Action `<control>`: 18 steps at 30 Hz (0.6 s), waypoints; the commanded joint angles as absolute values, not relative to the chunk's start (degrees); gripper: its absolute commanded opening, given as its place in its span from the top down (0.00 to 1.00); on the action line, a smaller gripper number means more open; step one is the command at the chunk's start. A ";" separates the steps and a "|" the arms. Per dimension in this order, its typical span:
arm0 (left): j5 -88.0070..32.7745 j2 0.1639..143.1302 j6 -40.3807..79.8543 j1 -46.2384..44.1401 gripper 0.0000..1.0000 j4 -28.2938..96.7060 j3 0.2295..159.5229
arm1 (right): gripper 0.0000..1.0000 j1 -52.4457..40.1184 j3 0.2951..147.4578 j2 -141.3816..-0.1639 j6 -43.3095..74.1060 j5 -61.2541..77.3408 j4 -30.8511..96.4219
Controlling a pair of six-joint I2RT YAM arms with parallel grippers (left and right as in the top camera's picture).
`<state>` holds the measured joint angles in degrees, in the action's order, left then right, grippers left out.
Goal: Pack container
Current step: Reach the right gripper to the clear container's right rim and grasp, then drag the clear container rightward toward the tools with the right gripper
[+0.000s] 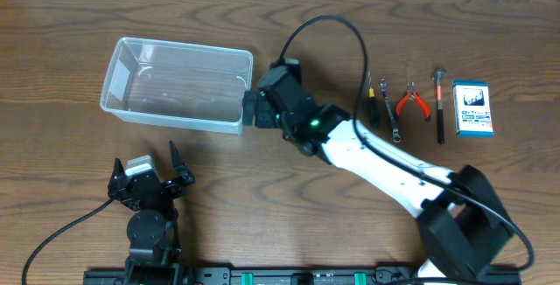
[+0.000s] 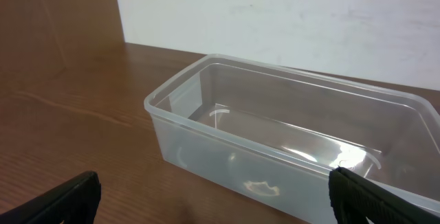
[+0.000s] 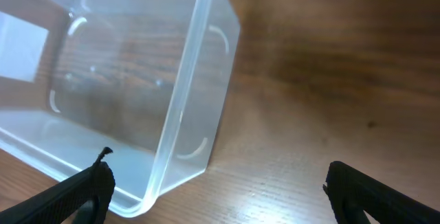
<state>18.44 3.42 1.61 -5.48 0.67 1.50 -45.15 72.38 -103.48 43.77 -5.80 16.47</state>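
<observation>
The clear plastic container (image 1: 171, 117) lies empty at the table's back left. It also shows in the left wrist view (image 2: 227, 159) and the right wrist view (image 3: 185, 93). My right gripper (image 1: 251, 108) is open at the container's right end. In the right wrist view the gripper (image 3: 216, 196) has one finger over the tub's inside and the other over the table, with the end rim between them. My left gripper (image 1: 150, 177) is open and empty, in front of the container and apart from it; its fingers (image 2: 213, 207) frame the tub's near wall.
A row of hand tools lies at the back right: a screwdriver (image 1: 374, 106), a wrench (image 1: 390, 114), red-handled pliers (image 1: 411, 101) and a hammer (image 1: 439, 110). A small blue-and-white box (image 1: 472, 107) lies right of them. The right arm's cable arcs over the table.
</observation>
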 commanded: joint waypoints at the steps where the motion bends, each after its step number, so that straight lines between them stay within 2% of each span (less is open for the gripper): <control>1: 19.55 3.25 1.52 -5.65 0.02 2.33 0.23 | 0.01 -46.59 73.89 -103.88 44.66 -7.51 14.68; 7: 19.57 3.25 1.52 -5.65 0.02 2.35 0.23 | 0.04 -47.29 73.89 -104.16 41.10 -8.43 10.68; 12: 19.57 3.25 1.52 -5.65 0.02 2.33 0.23 | 0.07 -47.29 73.89 -105.97 45.82 -10.28 10.04; 14: 19.55 3.25 1.52 -5.65 0.02 2.35 0.23 | 0.01 -47.33 74.26 -106.45 47.79 -10.31 9.37; 16: 19.57 3.25 1.52 -5.65 0.02 2.35 0.23 | 0.01 -47.33 76.64 -106.63 45.95 -10.33 11.57; 18: 19.57 3.25 1.52 -5.65 0.02 2.35 0.23 | 0.01 -47.27 82.83 -107.18 38.96 -10.96 17.12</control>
<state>18.44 3.42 1.61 -5.48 0.64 1.50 -47.00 75.22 -106.52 44.73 -8.97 13.74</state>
